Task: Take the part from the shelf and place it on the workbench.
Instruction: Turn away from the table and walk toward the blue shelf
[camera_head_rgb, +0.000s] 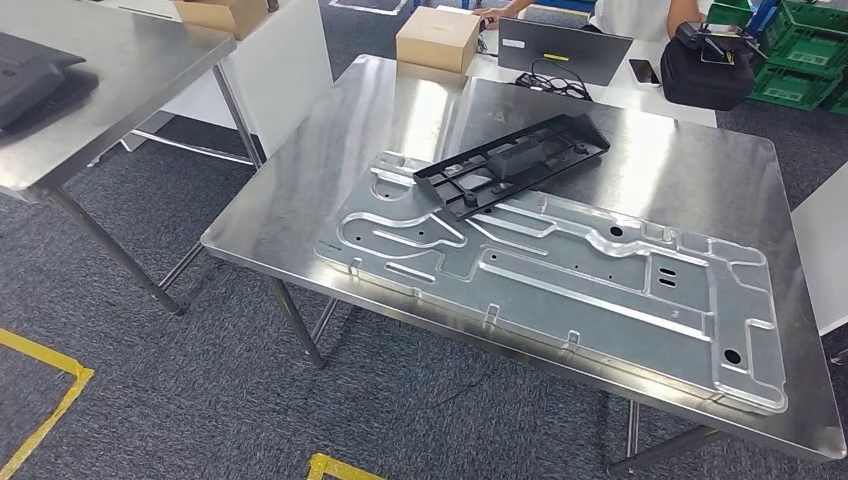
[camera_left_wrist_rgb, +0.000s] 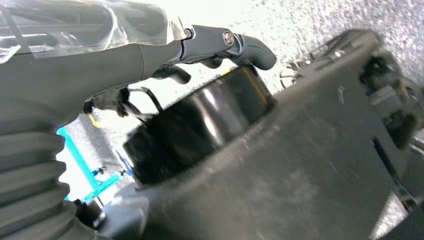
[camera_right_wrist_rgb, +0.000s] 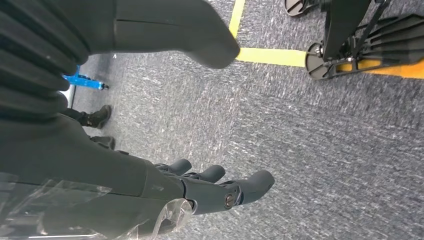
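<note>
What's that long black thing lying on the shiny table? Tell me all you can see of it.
The long black plastic part is a narrow moulded bar with ribs, holes and a raised block in its middle. It lies slantwise, resting on the far end of the large silver stamped metal panel, which lies flat on the steel workbench. No hand touches it.
</note>
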